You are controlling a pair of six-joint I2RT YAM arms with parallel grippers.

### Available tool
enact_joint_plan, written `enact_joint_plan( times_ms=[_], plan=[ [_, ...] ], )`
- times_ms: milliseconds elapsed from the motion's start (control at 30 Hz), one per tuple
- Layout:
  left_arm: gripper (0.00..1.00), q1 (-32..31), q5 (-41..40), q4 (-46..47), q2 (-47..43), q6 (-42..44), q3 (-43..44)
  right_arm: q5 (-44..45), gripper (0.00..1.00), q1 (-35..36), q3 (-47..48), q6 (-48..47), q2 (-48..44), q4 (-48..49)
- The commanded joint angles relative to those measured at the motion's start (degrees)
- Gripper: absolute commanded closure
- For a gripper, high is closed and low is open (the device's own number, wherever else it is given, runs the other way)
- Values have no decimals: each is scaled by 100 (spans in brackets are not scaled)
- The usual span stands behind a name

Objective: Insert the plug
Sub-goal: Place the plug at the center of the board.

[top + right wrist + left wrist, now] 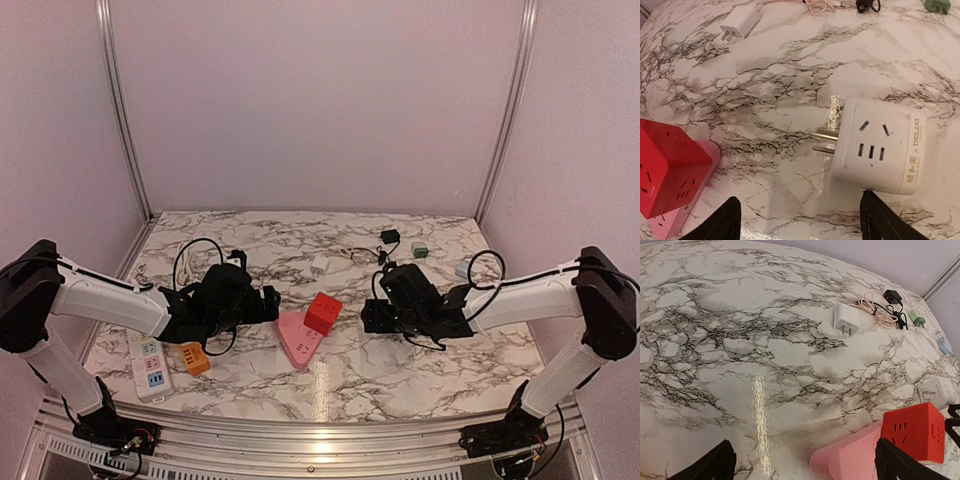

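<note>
A red cube adapter [322,312] stands on one end of the pink power strip [298,338], also seen as the red cube [670,170] on the pink strip [685,215]. A white cube plug [880,150] lies on its side on the marble, its metal prongs [826,140] pointing left toward the strip. My right gripper [800,200] is open just in front of it, with nothing between the fingers; the right fingertip [875,210] is close under the cube's near edge. My left gripper [804,442] is wide open beside the pink strip [850,462], holding nothing.
At the back lie a white charger [846,320], a coiled pink cable [875,310], a black adapter [891,296], a green plug [916,318] and a small blue piece [944,345]. A white strip with coloured sockets [148,362] and an orange block [194,358] sit near the left arm.
</note>
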Motion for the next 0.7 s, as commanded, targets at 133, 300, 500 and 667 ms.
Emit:
enact_joint_plan(
  times_ms=[133, 300, 500, 667],
  plan=[
    [1, -26, -127, 158, -72, 53, -95, 170, 22, -17, 249, -954, -629, 38],
    [1, -30, -85, 183, -48, 39, -87, 156, 21, -676, 139, -1237, -889, -23],
    [1, -29, -47, 193, -57, 28, -111, -699, 20, -1684, -7, -1671, -694, 660],
    [1, -33, -40, 192, -98, 4, -159, -1682, 20, -2115, 294, -2038, 5, 1001]
  ],
)
